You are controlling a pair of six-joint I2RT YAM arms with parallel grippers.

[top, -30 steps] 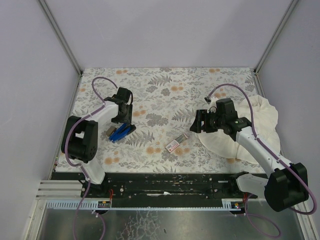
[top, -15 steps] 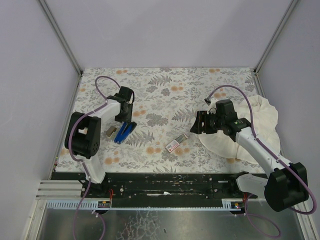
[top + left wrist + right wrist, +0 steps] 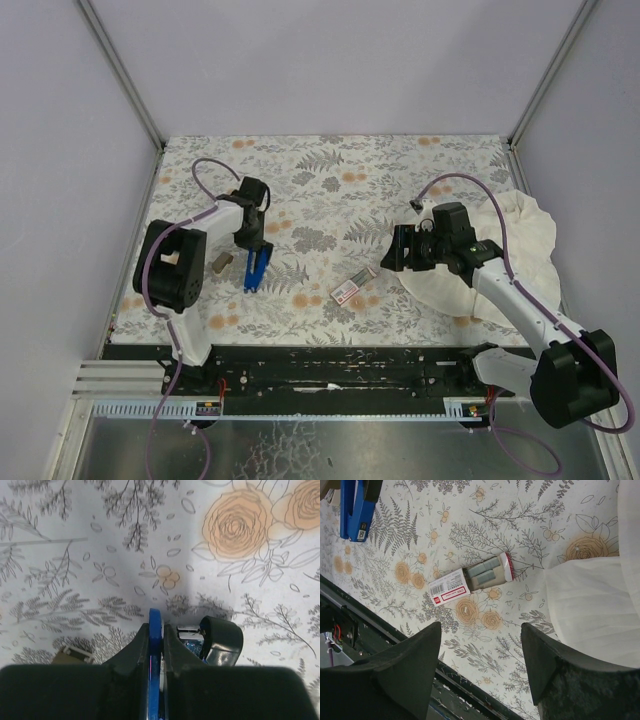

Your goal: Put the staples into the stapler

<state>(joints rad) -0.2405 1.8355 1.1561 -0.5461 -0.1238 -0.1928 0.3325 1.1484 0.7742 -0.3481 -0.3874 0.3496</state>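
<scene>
This is a robotics lab test cell. Plain pale lilac wall panels point(image 3: 330, 60) and bare aluminium corner posts point(image 3: 120, 75) enclose the floral-printed table covering point(image 3: 340, 190) beyond the left claw point(image 3: 255, 256) and right claw point(image 3: 392, 250). Behind both claws run a black metal mounting rail point(image 3: 330, 362), a white slotted plastic cable duct point(image 3: 150, 408) and purple looping cables point(image 3: 455, 177).

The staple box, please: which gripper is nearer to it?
Right. The right gripper sits just right of the staple box; the left gripper, pinching the stapler, is farther left.
</scene>
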